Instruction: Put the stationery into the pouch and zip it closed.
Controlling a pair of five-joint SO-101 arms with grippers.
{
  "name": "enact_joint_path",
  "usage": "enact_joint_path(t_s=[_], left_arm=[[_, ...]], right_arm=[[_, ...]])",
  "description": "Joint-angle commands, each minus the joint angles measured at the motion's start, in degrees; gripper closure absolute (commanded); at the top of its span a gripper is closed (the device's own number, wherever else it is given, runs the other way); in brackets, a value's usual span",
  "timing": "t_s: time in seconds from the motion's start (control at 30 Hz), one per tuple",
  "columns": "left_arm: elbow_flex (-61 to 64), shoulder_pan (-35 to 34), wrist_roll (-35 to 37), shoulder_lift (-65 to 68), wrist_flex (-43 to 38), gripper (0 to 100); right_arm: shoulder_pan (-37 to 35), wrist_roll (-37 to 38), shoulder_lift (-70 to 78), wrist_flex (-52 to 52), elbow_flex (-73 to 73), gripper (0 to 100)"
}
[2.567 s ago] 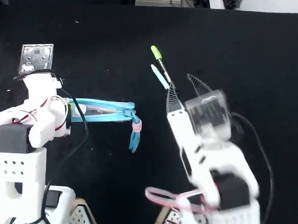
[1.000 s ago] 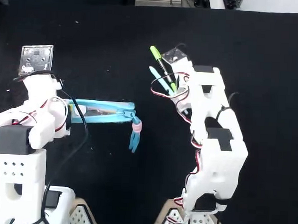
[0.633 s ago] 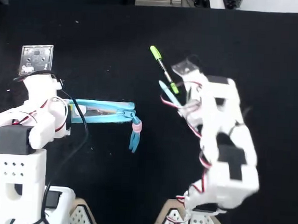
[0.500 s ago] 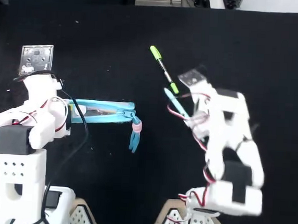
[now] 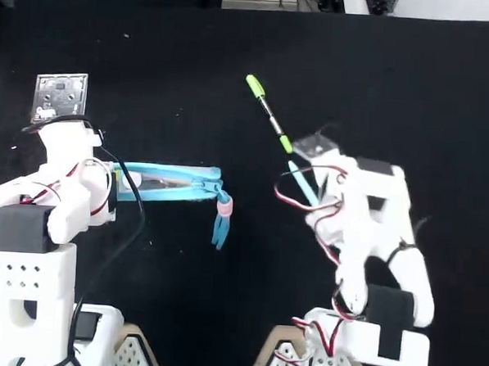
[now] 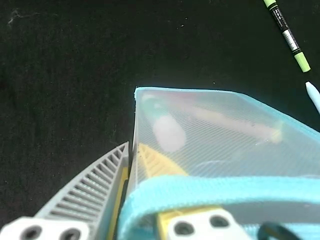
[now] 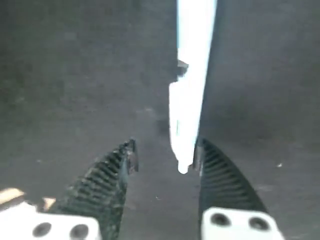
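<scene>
Looking down on the black table [image 5: 152,63], the left arm [image 5: 59,194] sits at the left side, and the left gripper [image 5: 123,179] is clamped on one end of the blue pouch [image 5: 175,183]. The pouch stretches out flat from it towards the middle of the table. A pink and blue zip tassel [image 5: 222,216] hangs off its far end. The green pen [image 5: 268,114] lies on the cloth, well apart from the pouch. Just beyond its lower tip is the light blue pen [image 5: 302,182], running under the front of the right arm [image 5: 369,230].

From the left wrist, the gripper's grey ribbed finger [image 6: 87,200] lies against the outside of the pouch's clear striped wall, the other finger showing yellow through it. The jaws are closed on that edge. Some stationery shows dimly inside the pouch. The green pen lies further off on the table, with the blue pen's tip just beside it at the frame's edge.

From the right wrist, the right gripper [image 7: 165,152] stands with its jaws apart. The blue pen's end sits between them, against one dark ribbed finger [image 7: 212,170] and clear of the other.
</scene>
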Motion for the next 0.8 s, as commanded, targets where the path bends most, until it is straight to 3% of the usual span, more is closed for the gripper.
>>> enact_joint_path(t_s=[0.0, 0.23, 0.6, 0.77], left_arm=[[2.0, -0.7, 0.4, 0.5, -0.5, 97], [2.0, -0.7, 0.4, 0.5, -0.4, 97], [2.0, -0.4, 0.4, 0.5, -0.4, 97], [2.1, -0.3, 0.4, 0.5, -0.4, 97]], right_arm=[[-5.1, -4.7, -2.2, 2.8, -8.2, 82.2], [-8.6, -12.4, -1.7, -10.0, -10.4, 82.1], [-6.5, -12.9, -1.6, -35.5, 4.2, 82.1], [-6.5, -13.0, -1.6, -39.4, 6.1, 82.2]])
